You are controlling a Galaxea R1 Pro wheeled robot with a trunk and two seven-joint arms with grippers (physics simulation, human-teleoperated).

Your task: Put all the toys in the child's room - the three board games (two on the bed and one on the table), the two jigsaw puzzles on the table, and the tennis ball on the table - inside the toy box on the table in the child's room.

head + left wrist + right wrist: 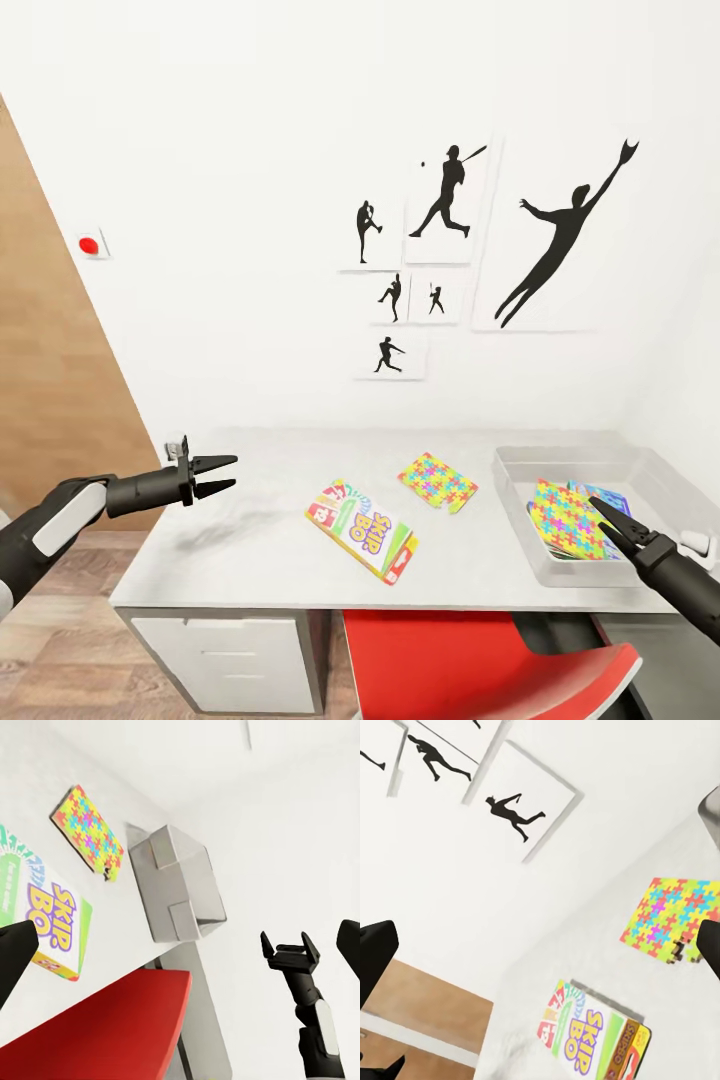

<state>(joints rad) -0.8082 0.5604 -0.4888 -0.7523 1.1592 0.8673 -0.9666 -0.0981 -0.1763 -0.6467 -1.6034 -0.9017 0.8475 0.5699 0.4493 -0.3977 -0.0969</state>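
Skip-Bo board game (pixel 362 530) is lying at centre on the table (pixel 250 540), beside a jigsaw puzzle (pixel 438 481); another puzzle (pixel 562 516) is sitting in the toy box (pixel 520 470) at right. Left end effector (pixel 226 475) is hovering open and empty at left; right end effector (pixel 603 510) is hanging over the box, its opening unclear.

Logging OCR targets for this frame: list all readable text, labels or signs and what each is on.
"SKIP BO": on the white board game box lying on the table.
Red side strip of that same box: lettering too blurred to read.
Jigsaw puzzles, toy box, silhouette pictures, red wall button: no text.
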